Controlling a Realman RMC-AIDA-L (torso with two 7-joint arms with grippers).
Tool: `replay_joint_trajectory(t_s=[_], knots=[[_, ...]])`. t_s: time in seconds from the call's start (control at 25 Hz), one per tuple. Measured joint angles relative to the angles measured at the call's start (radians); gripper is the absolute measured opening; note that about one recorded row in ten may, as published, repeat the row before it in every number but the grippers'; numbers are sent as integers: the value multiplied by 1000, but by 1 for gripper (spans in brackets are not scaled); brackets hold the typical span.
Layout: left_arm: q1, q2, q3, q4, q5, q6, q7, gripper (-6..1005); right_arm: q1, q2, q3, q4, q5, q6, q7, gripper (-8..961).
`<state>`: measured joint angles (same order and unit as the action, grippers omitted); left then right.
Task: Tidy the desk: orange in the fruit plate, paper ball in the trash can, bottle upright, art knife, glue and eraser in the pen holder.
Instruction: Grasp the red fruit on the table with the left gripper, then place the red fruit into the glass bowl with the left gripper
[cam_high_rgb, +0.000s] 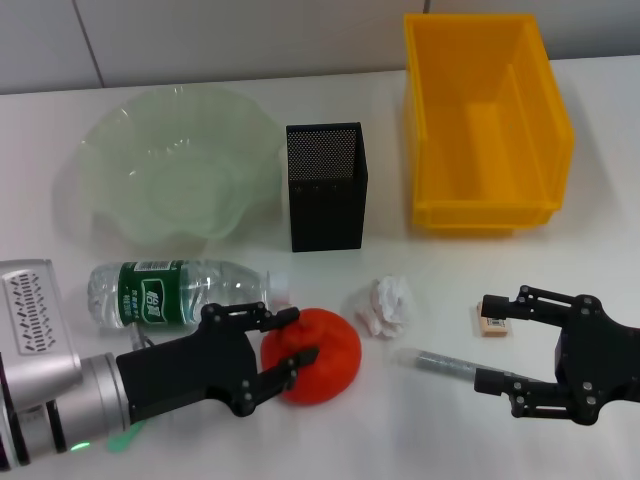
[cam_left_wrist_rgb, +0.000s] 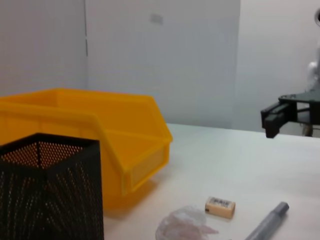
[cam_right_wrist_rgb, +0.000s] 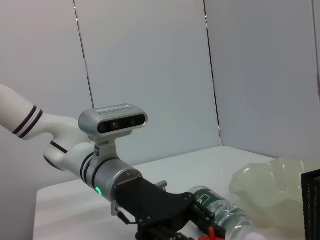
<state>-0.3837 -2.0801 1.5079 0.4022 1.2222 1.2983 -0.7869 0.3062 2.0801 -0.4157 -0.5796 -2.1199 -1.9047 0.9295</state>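
The bottle (cam_high_rgb: 175, 293) label shows white Chinese characters.

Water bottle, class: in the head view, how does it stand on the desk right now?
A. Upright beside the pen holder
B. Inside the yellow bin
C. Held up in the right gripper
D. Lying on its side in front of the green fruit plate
D: the water bottle lies flat on its side, its cap towards the orange, just in front of the fruit plate.

Bowl (cam_high_rgb: 170, 180) at far left, pen holder (cam_high_rgb: 326, 187) right of it, bin (cam_high_rgb: 482, 125) farther right. Bottle (cam_high_rgb: 180, 292) lies before the bowl; orange (cam_high_rgb: 318, 353) before the holder; paper ball (cam_high_rgb: 388, 304), eraser (cam_high_rgb: 491, 325) and, apparently, knife (cam_high_rgb: 447, 364) to its right.
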Motion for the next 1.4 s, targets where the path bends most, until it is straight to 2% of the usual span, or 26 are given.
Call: replay_joint_trajectory(t_s=[0.28,0.52,0.88,1.0,1.08,1.12,1.16,1.2,1.28,1.32,1.36,1.4], knots=[[1,0,63,-1,-82,-29,38,333,-4,0,0,4,0,8,0,805],[5,0,75,8,-105,-23,40,212,-8,0,1,4,0,9,0,805],[15,4,53,18,-147,84,53,141,-14,0,2,0,0,9,0,806],[21,10,-10,45,-148,195,59,118,-15,0,8,-1,1,8,0,806],[23,12,-25,52,-148,212,61,109,-15,0,12,-2,2,5,0,806],[26,12,-63,66,-148,227,64,105,-16,-1,17,-1,2,2,0,806],[27,12,-80,70,-147,229,65,101,-16,-1,17,-1,2,2,0,806],[27,11,-147,74,-149,230,65,96,-16,-1,20,-1,2,2,0,806],[27,11,-147,74,-149,230,65,87,-16,-1,22,-2,2,1,0,806],[21,8,-233,70,-167,229,69,83,-16,-1,23,-1,3,0,0,806],[21,8,-233,70,-167,229,69,83,-16,-1,23,-1,3,0,0,806],[4,5,-272,64,-201,198,76,83,-16,-1,23,0,3,0,0,806]])
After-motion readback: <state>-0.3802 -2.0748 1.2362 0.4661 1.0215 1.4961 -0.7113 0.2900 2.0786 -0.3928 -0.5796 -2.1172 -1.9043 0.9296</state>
